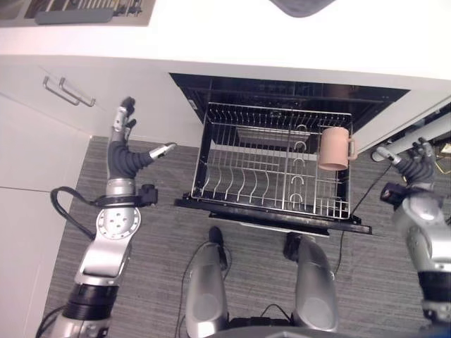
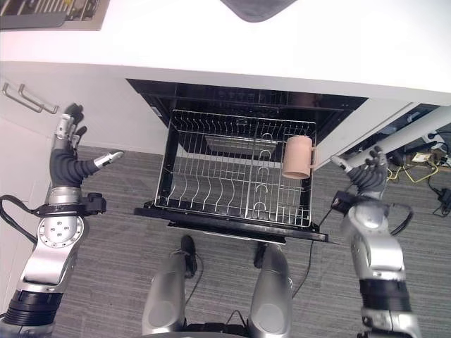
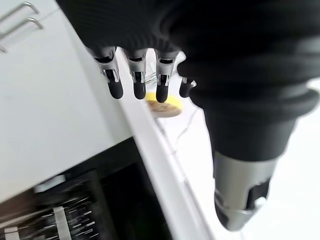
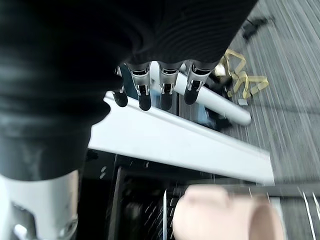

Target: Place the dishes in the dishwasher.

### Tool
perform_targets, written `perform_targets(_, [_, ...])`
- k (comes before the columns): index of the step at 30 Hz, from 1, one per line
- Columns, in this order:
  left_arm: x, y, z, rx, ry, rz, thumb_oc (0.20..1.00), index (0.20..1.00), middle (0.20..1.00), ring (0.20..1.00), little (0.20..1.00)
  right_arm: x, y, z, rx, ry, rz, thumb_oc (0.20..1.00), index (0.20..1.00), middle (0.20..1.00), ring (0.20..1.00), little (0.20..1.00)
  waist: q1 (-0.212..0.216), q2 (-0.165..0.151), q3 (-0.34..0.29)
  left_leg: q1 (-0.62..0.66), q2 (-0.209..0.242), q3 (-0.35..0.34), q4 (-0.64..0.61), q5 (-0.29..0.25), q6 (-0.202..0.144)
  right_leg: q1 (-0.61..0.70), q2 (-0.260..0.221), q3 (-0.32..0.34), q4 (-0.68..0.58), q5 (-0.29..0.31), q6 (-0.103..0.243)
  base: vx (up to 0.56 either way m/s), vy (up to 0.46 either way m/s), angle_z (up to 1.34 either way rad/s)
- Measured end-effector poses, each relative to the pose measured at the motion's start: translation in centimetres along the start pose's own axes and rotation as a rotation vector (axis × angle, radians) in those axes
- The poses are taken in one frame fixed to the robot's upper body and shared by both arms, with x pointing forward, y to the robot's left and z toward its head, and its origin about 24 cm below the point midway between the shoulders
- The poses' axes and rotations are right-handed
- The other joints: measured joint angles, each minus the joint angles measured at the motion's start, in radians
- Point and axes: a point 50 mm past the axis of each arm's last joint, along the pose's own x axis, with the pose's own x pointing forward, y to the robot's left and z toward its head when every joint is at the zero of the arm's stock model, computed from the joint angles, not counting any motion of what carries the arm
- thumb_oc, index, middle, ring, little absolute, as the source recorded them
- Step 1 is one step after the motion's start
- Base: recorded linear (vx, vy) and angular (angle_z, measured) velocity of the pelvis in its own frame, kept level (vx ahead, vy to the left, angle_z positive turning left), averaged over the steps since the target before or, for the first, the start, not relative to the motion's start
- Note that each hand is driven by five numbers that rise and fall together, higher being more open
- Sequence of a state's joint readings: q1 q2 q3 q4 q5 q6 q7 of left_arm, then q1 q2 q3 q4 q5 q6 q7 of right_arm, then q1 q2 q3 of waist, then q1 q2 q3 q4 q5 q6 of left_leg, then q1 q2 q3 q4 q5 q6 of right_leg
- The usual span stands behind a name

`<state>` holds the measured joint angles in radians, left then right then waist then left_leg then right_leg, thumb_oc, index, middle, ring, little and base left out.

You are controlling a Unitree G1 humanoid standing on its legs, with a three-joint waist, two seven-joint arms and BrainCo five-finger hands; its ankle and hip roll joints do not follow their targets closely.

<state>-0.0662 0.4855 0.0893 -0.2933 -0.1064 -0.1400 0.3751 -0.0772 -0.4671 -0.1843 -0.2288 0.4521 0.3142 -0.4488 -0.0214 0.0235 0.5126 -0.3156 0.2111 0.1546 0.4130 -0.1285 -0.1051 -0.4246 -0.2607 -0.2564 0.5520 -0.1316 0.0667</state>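
pink mug [image 1: 333, 148] | on its side (handle right) | right edge of pulled-out dishwasher rack [image 1: 243, 172]

White worktop [image 1: 225, 39] across the top, with a dark grey mat [image 1: 303, 5] at its far edge and a sink with a wire rack in it at the far left corner. White cabinet fronts [image 1: 28, 141] on the left, bearing two metal bar handles [image 1: 67, 91] side by side. Grey striped carpet [image 1: 169, 232] below. To the right, a white pole [image 2: 423, 127] lying aslant, with yellow tape or cord [image 2: 423, 169] on the floor just beside it. Small yellow object [image 3: 162, 105] on a white surface, seen past the fingertips in the left wrist view; too blurred to identify
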Motion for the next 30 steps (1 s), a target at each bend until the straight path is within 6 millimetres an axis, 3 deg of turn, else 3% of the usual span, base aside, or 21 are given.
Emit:
perform_targets(1, [0.0,0.5,0.4,-0.011,-0.027,0.042,1.0,1.0,1.0,1.0,1.0,-0.7,-0.1,-0.2,0.007,-0.004,0.02,1.0,1.0,1.0,1.0,1.0,-0.002,-0.006,0.002,0.003,0.002,0.004,-0.008,0.0,0.0,0.0,0.003,0.0,-0.005,0.001,0.0,0.06,0.061,-0.12])
perform_targets(6, [-1.1,3.0,1.6,-0.012,-0.131,0.179,1.0,1.0,1.0,1.0,1.0,-2.6,-4.1,0.9,0.002,-0.111,-0.035,1.0,1.0,1.0,1.0,1.0,-0.03,-0.04,-0.003,0.061,0.012,0.039,-0.057,0.007,-0.011,0.045,0.027,0.01,-0.067,0.027,0.007,0.05,0.067,-0.16])
perform_targets(9, [-1.6,2.9,3.4,-0.094,-0.241,0.194,1.0,1.0,1.0,1.0,1.0,-3.6,-3.3,3.1,-0.028,-0.28,0.032,1.0,1.0,1.0,1.0,1.0,-0.034,-0.068,-0.04,0.128,0.007,0.066,-0.102,0.008,-0.011,0.111,0.035,0.016,-0.141,0.057,0.02,0.01,0.159,-0.18])
perform_targets(10, [-1.7,2.8,3.4,-0.124,-0.234,0.187,1.0,1.0,1.0,1.0,1.0,-3.6,-2.9,4.0,-0.016,-0.34,0.044,1.0,1.0,1.0,1.0,1.0,-0.032,-0.08,-0.088,0.143,0.004,0.08,-0.121,0.009,-0.011,0.131,0.044,0.025,-0.186,0.078,0.027,0.02,0.2,-0.21])
perform_targets(11, [-1.7,2.4,3.2,-0.156,-0.217,0.157,1.0,1.0,1.0,1.0,1.0,-3.6,-2.7,4.1,-0.012,-0.371,0.052,1.0,1.0,1.0,1.0,1.0,-0.041,-0.092,-0.156,0.159,-0.01,0.084,-0.141,0.01,-0.008,0.157,0.042,0.024,-0.24,0.104,0.038,0.03,0.232,-0.2])
perform_targets(12, [-1.8,1.9,2.8,-0.161,-0.199,0.121,1.0,1.0,1.0,1.0,1.0,-3.7,-2.4,3.5,-0.037,-0.353,0.063,1.0,1.0,1.0,1.0,1.0,-0.042,-0.104,-0.184,0.22,-0.027,0.101,-0.18,0.012,0.0,0.236,0.041,0.024,-0.334,0.147,0.054,0.1,0.241,-0.07])
perform_targets(14, [-2.0,1.6,2.3,-0.147,-0.175,0.069,1.0,1.0,1.0,1.0,1.0,-4.4,-3.3,2.3,-0.068,-0.309,0.047,1.0,1.0,1.0,1.0,1.0,-0.048,-0.123,-0.284,0.271,-0.071,0.122,-0.247,0.011,0.018,0.325,0.022,0.024,-0.476,0.221,0.084,0.0,0.205,-0.11])
perform_targets(16, [-2.0,2.0,2.3,-0.119,-0.177,0.046,1.0,1.0,1.0,1.0,1.0,-4.8,-3.4,2.2,-0.041,-0.332,0.029,1.0,1.0,1.0,1.0,1.0,-0.053,-0.128,-0.334,0.318,-0.102,0.169,-0.302,0.031,0.039,0.32,0.009,0.035,-0.504,0.308,0.094,-0.1,0.185,-0.6])
perform_targets(17, [-2.1,2.2,2.3,-0.09,-0.172,0.019,1.0,1.0,1.0,1.0,1.0,-4.8,-3.0,2.5,-0.023,-0.363,0.044,1.0,1.0,1.0,1.0,1.0,-0.055,-0.12,-0.339,0.331,-0.106,0.223,-0.332,0.043,0.066,0.292,0.018,0.021,-0.531,0.419,0.091,-0.09,0.122,-0.88])
perform_targets(18, [-2.1,2.2,2.1,-0.084,-0.161,0.012,1.0,1.0,1.0,1.0,1.0,-4.9,-3.0,2.6,-0.018,-0.375,0.045,1.0,1.0,1.0,1.0,1.0,-0.056,-0.108,-0.337,0.335,-0.1,0.237,-0.353,0.052,0.082,0.278,0.021,0.007,-0.514,0.423,0.12,-0.1,0.05,-0.64])
perform_targets(20, [-2.5,2.0,1.5,-0.089,-0.125,0.011,1.0,1.0,1.0,1.0,1.0,-5.1,-3.5,2.6,-0.02,-0.385,0.01,1.0,1.0,1.0,1.0,1.0,-0.069,-0.077,-0.339,0.344,-0.074,0.219,-0.374,0.08,0.096,0.276,0.131,0.012,-0.235,0.128,0.102,-0.03,-0.038,-0.02])
perform_targets(21, [-2.4,2.0,1.5,-0.089,-0.124,0.009,1.0,1.0,1.0,1.0,1.0,-5.2,-3.4,3.0,-0.013,-0.408,0.007,1.0,1.0,1.0,1.0,1.0,-0.068,-0.078,-0.339,0.336,-0.08,0.213,-0.384,0.094,0.097,0.3,0.167,0.025,-0.247,0.086,0.086,0.02,-0.145,0.12])
perform_targets(22, [-2.5,2.0,1.4,-0.089,-0.119,0.003,1.0,1.0,1.0,1.0,1.0,-5.2,-3.3,3.3,-0.012,-0.431,0.01,1.0,1.0,1.0,1.0,1.0,-0.065,-0.076,-0.339,0.335,-0.092,0.213,-0.398,0.107,0.099,0.32,0.18,0.018,-0.293,0.066,0.063,0.02,-0.219,0.16])
perform_targets(23, [-2.6,2.0,1.3,-0.084,-0.108,-0.01,1.0,1.0,1.0,1.0,1.0,-5.3,-3.4,3.5,-0.007,-0.446,0.006,1.0,1.0,1.0,1.0,1.0,-0.053,-0.084,-0.346,0.335,-0.116,0.214,-0.412,0.118,0.097,0.381,0.179,0.008,-0.405,0.068,0.019,-0.01,-0.234,0.15])
perform_targets(24, [-2.9,1.9,1.1,-0.09,-0.092,-0.017,1.0,1.0,1.0,1.0,1.0,-5.3,-3.6,3.4,-0.009,-0.442,-0.007,1.0,1.0,1.0,1.0,1.0,-0.05,-0.065,-0.347,0.334,-0.122,0.205,-0.414,0.125,0.092,0.423,0.187,-0.007,-0.492,0.096,-0.007,-0.04,-0.219,0.22])
perform_targets(27, [-3.5,1.8,0.0,-0.246,0.019,-0.014,1.0,1.0,1.0,1.0,1.0,-4.8,-3.6,3.9,-0.048,-0.448,-0.002,1.0,1.0,1.0,1.0,1.0,-0.041,0.016,-0.358,0.311,-0.113,0.182,-0.391,0.141,0.08,0.437,0.208,-0.035,-0.511,0.096,-0.015,-0.09,-0.145,0.3])
perform_targets(29, [-3.3,0.8,-0.7,-0.444,0.091,0.017,1.0,1.0,1.0,1.0,1.0,-4.2,-2.9,4.5,-0.073,-0.475,-0.006,1.0,1.0,1.0,1.0,1.0,-0.041,0.025,-0.357,0.245,-0.089,0.187,-0.282,0.151,0.062,0.433,0.199,-0.058,-0.512,0.084,-0.048,-0.06,0.073,0.28])
perform_targets(30, [-3.3,0.7,-0.8,-0.492,0.108,0.019,1.0,1.0,1.0,1.0,1.0,-3.8,-2.5,5.2,-0.087,-0.497,0.001,1.0,1.0,1.0,1.0,1.0,-0.036,0.012,-0.352,0.231,-0.081,0.18,-0.24,0.164,0.036,0.433,0.183,-0.052,-0.515,0.088,-0.072,-0.01,0.186,0.01])
